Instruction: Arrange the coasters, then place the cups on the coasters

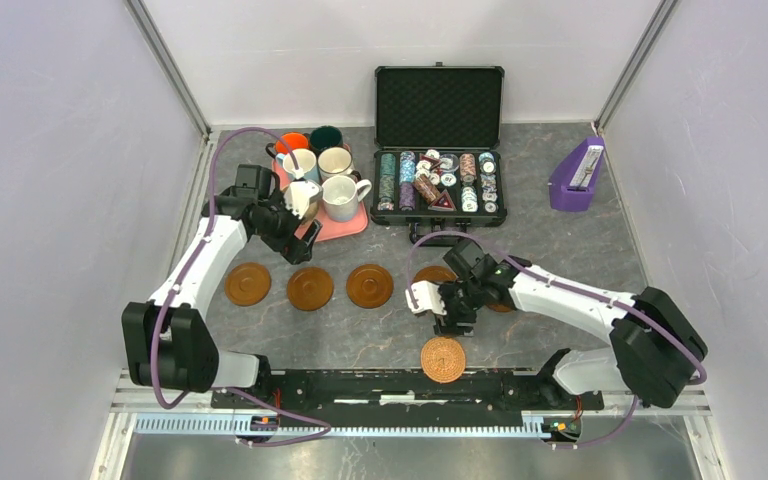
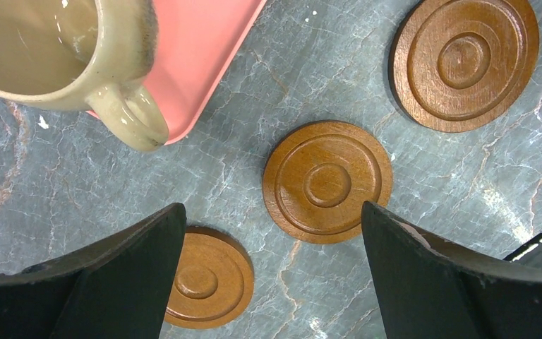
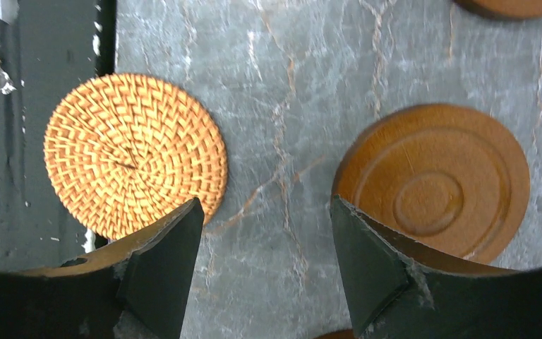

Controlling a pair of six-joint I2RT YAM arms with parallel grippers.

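Three brown coasters (image 1: 248, 284) (image 1: 310, 288) (image 1: 370, 285) lie in a row. A fourth (image 1: 432, 273) and a fifth are partly hidden by the right arm. The woven coaster (image 1: 443, 359) lies by the near edge. Several cups stand on the pink tray (image 1: 345, 228), among them the tan cup (image 1: 303, 197) and a white cup (image 1: 343, 197). My left gripper (image 1: 298, 245) hovers open beside the tray; its view shows the tan cup (image 2: 63, 49) and coasters (image 2: 328, 181). My right gripper (image 1: 452, 320) (image 3: 266, 205) is open over bare table between the woven coaster (image 3: 134, 152) and a brown coaster (image 3: 437, 183).
An open black case of poker chips (image 1: 438, 180) stands at the back centre. A purple holder (image 1: 575, 175) is at the back right. The black rail (image 1: 410, 385) of the arm bases runs along the near edge, close to the woven coaster.
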